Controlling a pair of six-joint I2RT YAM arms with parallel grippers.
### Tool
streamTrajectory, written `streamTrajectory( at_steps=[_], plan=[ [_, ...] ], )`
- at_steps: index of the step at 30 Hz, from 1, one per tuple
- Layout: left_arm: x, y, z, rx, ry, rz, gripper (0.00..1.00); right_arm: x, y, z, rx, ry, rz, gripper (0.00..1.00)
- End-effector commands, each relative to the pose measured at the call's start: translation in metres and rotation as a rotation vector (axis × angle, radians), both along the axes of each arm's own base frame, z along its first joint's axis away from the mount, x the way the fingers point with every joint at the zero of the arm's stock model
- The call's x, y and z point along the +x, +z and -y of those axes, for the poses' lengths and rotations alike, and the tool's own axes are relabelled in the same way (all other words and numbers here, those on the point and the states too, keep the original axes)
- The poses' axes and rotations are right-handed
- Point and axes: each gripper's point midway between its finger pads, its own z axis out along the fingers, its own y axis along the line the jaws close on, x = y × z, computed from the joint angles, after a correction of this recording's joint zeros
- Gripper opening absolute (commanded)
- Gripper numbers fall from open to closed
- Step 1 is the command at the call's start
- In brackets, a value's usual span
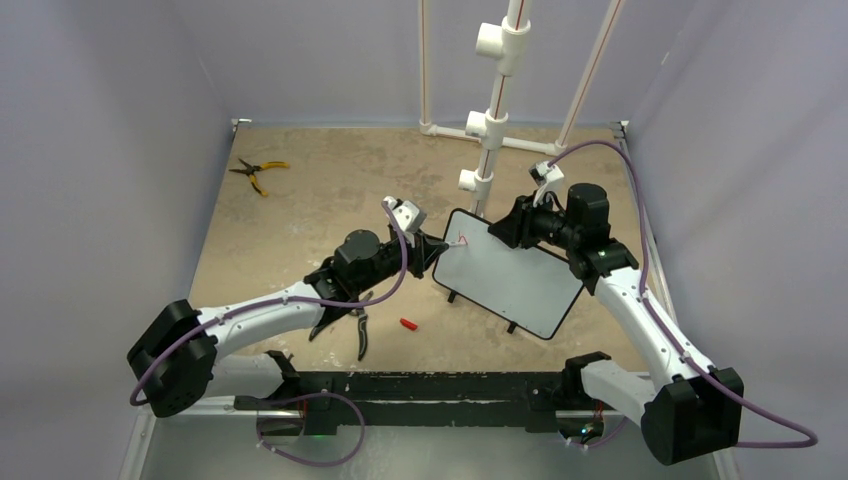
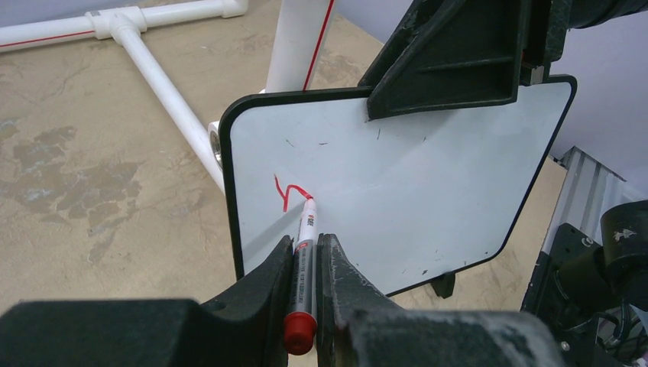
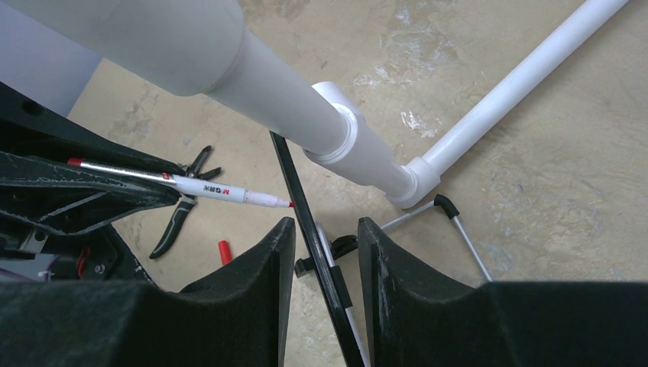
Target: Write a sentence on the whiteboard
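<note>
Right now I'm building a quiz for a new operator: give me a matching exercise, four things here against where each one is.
Things
1 marker
2 whiteboard
3 small red piece
4 yellow-handled pliers

Places
A far left corner of the table
B clamped in the left claw, tip on the board
C edge between the right claw jaws
D loose on the table, near side of the board

Pairs: 1-B, 2-C, 3-D, 4-A

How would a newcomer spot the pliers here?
From the white pipe stand at the far edge of the table, look left to the corner. The pliers lie there alone; yellow handles set them apart from the black-handled cutters near the left arm.
</note>
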Motion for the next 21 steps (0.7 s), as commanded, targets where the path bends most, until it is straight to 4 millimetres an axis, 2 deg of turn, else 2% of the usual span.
streamTrajectory(
  at_steps=[1,10,21],
  plan=[
    [0.001,0.008,0.006,-0.03,-0.008,0.006,0.0,0.001,0.006,-0.003,0.001,0.019,0.036,0.38],
    [0.004,0.033,0.004,-0.096,0.01,0.043,0.0,0.001,0.006,-0.003,0.001,0.017,0.035,0.38],
    [0.009,0.053,-0.002,-0.134,0.035,0.086,0.0,0.001,0.005,-0.003,0.0,0.017,0.031,0.38]
  ],
)
